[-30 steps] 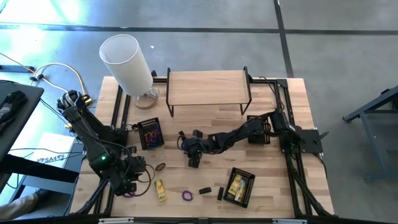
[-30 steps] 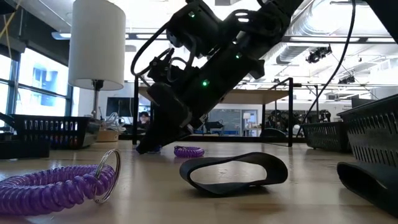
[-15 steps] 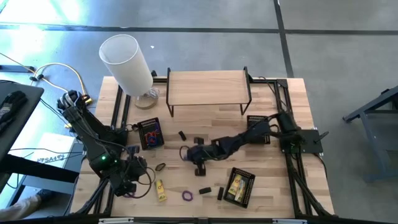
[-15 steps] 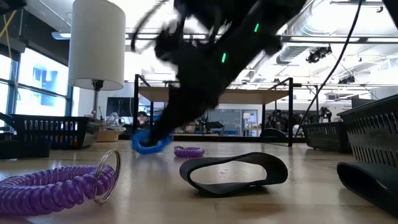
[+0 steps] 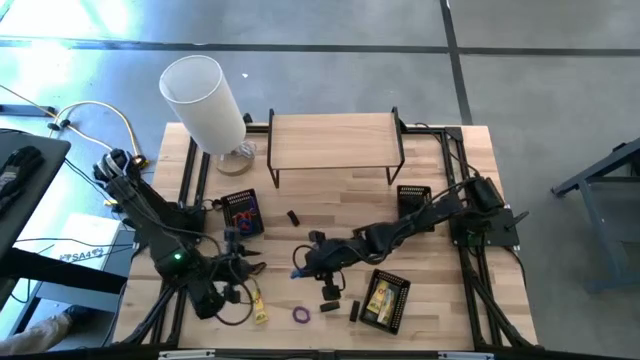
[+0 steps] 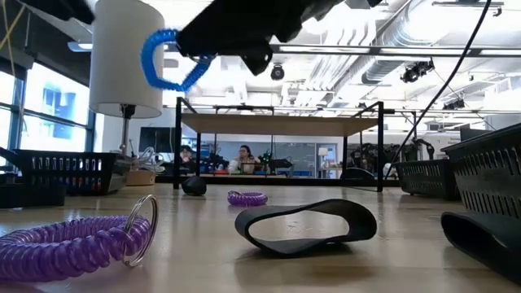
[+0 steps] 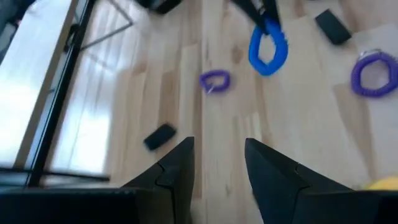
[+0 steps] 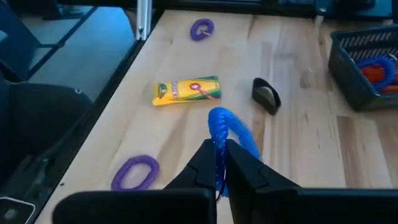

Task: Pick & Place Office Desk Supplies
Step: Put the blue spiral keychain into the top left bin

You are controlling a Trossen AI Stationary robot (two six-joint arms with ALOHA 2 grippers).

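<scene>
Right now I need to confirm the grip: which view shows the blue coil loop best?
The right wrist view: the blue coil loop sits pinched in the shut right gripper, above the table. The left wrist view shows it dangling; the low view shows it lifted high; the high view shows only a small blue speck.

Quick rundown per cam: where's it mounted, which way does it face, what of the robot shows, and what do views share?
High: overhead, straight down on the table; both arms show.
Low: tabletop height, level into the room; an arm crosses the top, carrying the blue coil loop.
Left wrist: on the left arm, over bare wood; left gripper fingers apart, empty.
Right wrist: on the right arm, facing the yellow crayon box; right gripper shut on the loop.
Shared: the blue loop shows in all four views.
</scene>
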